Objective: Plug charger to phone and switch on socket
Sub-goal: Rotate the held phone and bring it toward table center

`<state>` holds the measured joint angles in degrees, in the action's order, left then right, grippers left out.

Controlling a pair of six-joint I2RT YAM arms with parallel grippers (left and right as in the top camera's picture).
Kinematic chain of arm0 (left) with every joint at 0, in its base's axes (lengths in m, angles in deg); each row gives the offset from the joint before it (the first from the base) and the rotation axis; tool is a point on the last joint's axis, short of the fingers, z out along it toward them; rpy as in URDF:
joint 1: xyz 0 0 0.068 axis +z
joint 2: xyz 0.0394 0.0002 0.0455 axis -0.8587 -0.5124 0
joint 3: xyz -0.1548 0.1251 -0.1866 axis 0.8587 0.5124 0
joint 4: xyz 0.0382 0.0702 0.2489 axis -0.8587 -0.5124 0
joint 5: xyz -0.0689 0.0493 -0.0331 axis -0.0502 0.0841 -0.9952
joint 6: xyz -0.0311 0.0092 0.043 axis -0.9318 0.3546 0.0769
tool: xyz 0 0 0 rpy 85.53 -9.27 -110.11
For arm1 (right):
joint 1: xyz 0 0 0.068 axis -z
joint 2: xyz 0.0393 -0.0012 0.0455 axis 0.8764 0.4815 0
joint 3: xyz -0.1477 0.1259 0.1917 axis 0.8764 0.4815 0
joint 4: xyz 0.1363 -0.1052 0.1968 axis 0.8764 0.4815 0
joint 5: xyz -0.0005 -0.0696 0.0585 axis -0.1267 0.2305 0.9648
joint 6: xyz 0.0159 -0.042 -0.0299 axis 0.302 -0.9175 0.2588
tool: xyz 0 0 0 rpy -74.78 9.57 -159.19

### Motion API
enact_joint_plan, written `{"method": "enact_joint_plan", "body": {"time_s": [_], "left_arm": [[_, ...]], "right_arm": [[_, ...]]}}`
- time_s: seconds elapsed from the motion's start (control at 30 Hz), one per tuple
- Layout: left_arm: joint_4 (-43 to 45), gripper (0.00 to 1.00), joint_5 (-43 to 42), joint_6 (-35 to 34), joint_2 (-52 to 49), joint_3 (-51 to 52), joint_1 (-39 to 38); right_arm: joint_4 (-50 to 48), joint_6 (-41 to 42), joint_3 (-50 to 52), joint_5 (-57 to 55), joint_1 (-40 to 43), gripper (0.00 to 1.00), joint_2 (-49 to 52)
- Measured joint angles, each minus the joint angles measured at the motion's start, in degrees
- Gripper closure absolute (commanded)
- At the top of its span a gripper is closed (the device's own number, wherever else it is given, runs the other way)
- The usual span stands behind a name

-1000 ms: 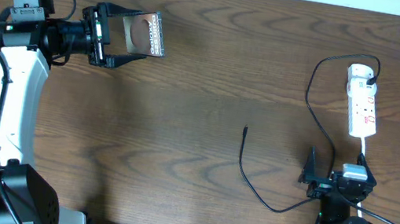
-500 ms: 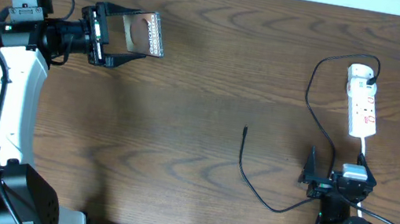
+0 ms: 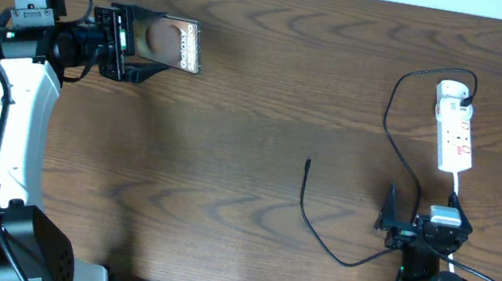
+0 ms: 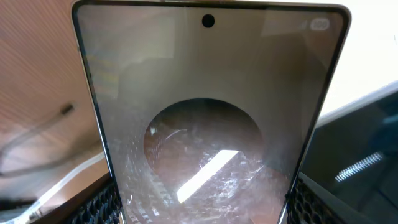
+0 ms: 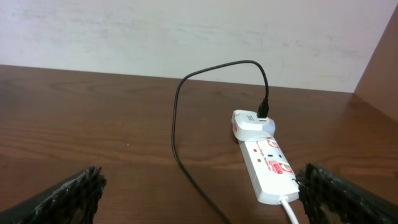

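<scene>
Left hand [image 3: 144,45], up at the far left, is clamped tight on the one phone [image 3: 168,41]. One charger [image 3: 317,232] lies along the surface [image 3: 228,157], its tip touching nothing. Right hand [image 5: 199,198] gapes wide and holds nothing, facing the one socket [image 3: 455,126].

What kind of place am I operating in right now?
Probably an indoor robot test bench: a wood-grain table against a plain pale wall, a white robot arm standing at its edge, and a power strip lying on it.
</scene>
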<state>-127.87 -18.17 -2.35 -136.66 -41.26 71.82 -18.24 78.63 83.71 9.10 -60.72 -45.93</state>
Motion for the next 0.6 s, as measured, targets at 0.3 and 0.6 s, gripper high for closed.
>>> {"method": "enact_joint_plan", "body": {"time_s": [0.3,0.6], "left_arm": [[-10.2,0.93,16.6,7.8,0.0,0.0,0.0],[-12.9,0.93,33.1,11.4,0.0,0.6,-5.1]], "right_arm": [[0.0,0.0,0.0,0.0,0.0,0.01,0.0],[0.0,0.0,0.0,0.0,0.0,0.01,0.0]]}}
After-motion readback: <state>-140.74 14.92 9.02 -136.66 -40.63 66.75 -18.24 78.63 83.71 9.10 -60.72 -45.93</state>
